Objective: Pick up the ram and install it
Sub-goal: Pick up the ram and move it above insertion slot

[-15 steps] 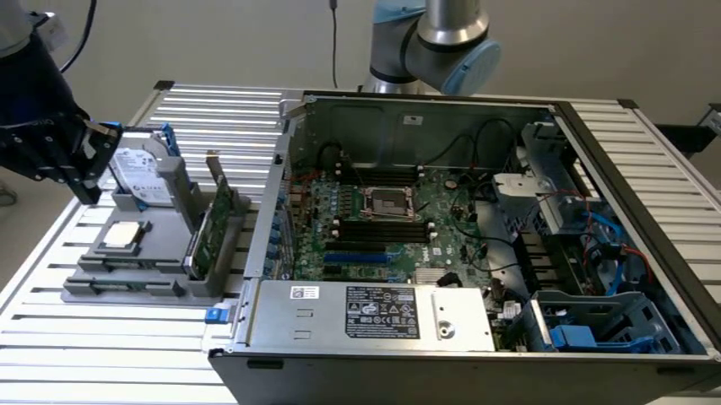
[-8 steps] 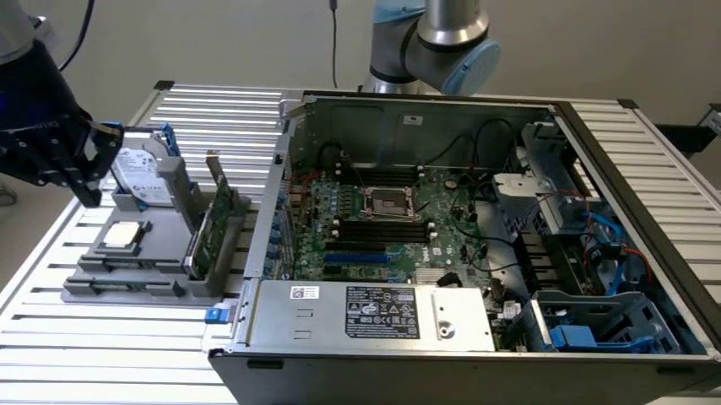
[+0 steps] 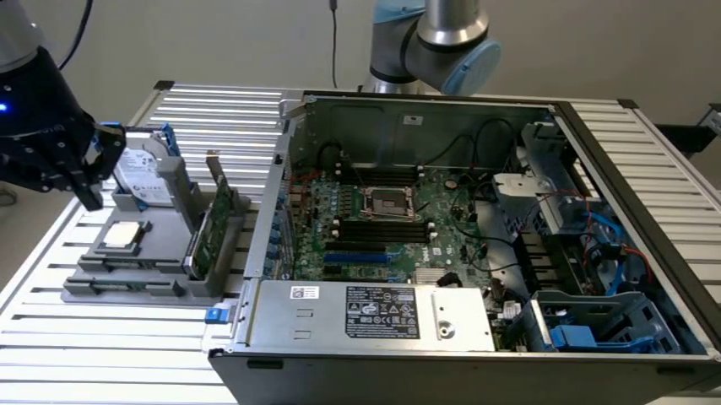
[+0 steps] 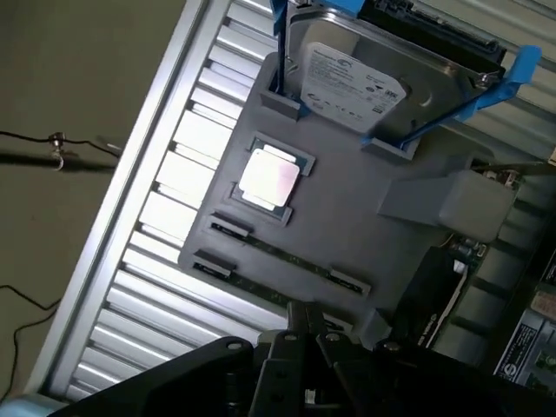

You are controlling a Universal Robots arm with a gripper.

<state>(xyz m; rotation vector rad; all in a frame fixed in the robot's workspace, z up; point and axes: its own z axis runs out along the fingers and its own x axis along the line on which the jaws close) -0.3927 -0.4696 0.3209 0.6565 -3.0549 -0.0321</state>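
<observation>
Ram (image 4: pixel 282 254) stands on its thin edge in a slot of the grey holder (image 4: pixel 347 200), between two end clips, just beside the CPU (image 4: pixel 271 178). It is not picked up. A second slot runs parallel, nearer the holder's edge; can't tell what sits in it.

Gripper (image 4: pixel 304 334) is closed, fingers pressed together with nothing between them. In the wrist view it sits over the holder's edge on the slot side, near the ram but apart from it. In the exterior view the gripper (image 3: pixel 88 201) hangs at the holder's (image 3: pixel 147 291) far corner on the exterior view's left, just beside the hard drive (image 3: pixel 144 177).

Holder contents:
- Hard drive (image 4: pixel 356 82) sits in a blue caddy at one end.
- The CPU (image 3: pixel 121 236) lies flat in a square recess mid-holder.
- A green expansion card (image 3: pixel 214 224) stands upright on the side nearest the case.

Holder rests on a slatted metal table (image 3: pixel 67 337). To the exterior view's right is an open PC case (image 3: pixel 338 316), lying on its side. Motherboard (image 3: pixel 445 240) is exposed, with black memory slots (image 3: pixel 383 229) just beside the CPU socket (image 3: pixel 389 201). The slots look unfilled from here. Arm base (image 3: pixel 434 42) is behind the case.
</observation>
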